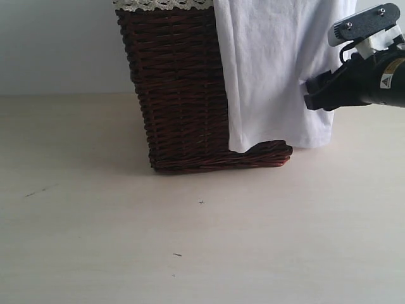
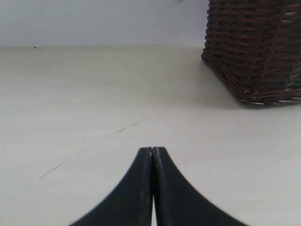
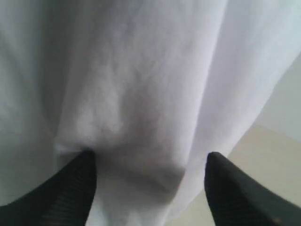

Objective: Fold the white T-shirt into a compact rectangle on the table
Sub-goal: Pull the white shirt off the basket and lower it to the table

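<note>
T-shirt (image 1: 272,69), white, draped down dark wicker basket (image 1: 177,88) on table (image 1: 126,240), right gripper (image 3: 150,154) fingers spread wide against the cloth, left gripper (image 2: 153,149) fingers pressed together, empty, above table.

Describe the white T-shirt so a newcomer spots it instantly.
Find the tall dark brown wicker basket standing on the pale beige table. The soft white cotton T-shirt hangs down the basket's right side in the exterior view, almost to the tabletop. Unlike the basket's narrow white lace trim, it is a broad, plain sheet of cloth.
</note>
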You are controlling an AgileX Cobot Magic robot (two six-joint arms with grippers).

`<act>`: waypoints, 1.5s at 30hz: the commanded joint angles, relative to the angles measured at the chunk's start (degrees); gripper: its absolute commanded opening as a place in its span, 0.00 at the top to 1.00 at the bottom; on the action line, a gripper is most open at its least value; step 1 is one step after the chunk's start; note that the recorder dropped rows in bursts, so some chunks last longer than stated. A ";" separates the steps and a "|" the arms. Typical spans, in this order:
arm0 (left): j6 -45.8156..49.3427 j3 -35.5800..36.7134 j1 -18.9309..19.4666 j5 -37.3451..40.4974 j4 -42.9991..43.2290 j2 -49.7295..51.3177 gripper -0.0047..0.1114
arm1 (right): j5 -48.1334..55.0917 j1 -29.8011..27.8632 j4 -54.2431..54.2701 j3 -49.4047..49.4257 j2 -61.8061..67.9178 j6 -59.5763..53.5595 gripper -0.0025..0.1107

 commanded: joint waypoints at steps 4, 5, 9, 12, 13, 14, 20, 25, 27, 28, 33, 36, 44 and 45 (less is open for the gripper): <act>-0.35 0.00 -0.33 -0.64 -0.50 -0.31 0.96 | -1.90 0.09 -0.16 -4.59 0.84 0.38 0.94; -0.35 0.00 -0.33 -0.64 -0.50 -0.31 0.96 | -1.80 0.09 -0.16 -4.59 0.84 0.38 0.98; -0.35 0.00 -0.33 -0.64 -0.50 -0.31 0.96 | -3.25 0.09 -0.01 -4.59 -3.82 0.28 0.98; -0.35 0.00 -0.33 -0.64 -0.50 -0.31 0.96 | -5.54 0.09 -0.01 -5.34 -8.01 0.28 0.98; -0.35 0.00 -0.33 -0.64 -0.50 -0.31 0.96 | -5.97 0.09 -0.01 -5.80 -9.08 0.28 0.98; -0.35 0.00 -0.33 -0.64 -0.50 -0.31 0.96 | -6.23 0.09 -0.01 -6.17 -10.02 0.28 0.98; -0.35 0.00 -0.33 -0.64 -0.50 -0.31 0.96 | -17.20 0.09 -0.01 -6.61 -13.91 -1.27 0.98; -0.35 0.00 -0.33 -0.64 -0.50 -0.31 0.96 | -32.26 0.09 0.23 -7.57 -15.29 -1.27 0.98; -0.35 0.00 -0.33 -0.64 -0.50 -0.31 0.96 | -33.99 0.09 0.23 -9.53 -15.29 -1.27 0.98; -0.35 0.00 -0.33 -0.64 -0.50 -0.31 0.96 | -33.99 0.09 0.23 -10.52 -15.18 -1.27 0.98; -0.35 0.00 -0.33 -0.64 -0.50 -0.31 0.96 | -35.18 0.09 1.63 -18.09 -15.18 -1.27 0.98; -0.35 0.00 -0.33 -0.64 -0.50 -0.31 0.96 | -36.98 0.09 1.63 -23.67 -15.18 -1.27 0.98; -0.35 0.00 -0.33 -0.64 -0.50 -0.31 0.96 | -36.50 0.09 1.63 -41.57 -15.18 1.53 0.98; -0.35 0.00 -0.33 -0.64 -0.50 -0.31 0.96 | -36.39 0.09 1.63 -43.90 -15.18 2.88 0.98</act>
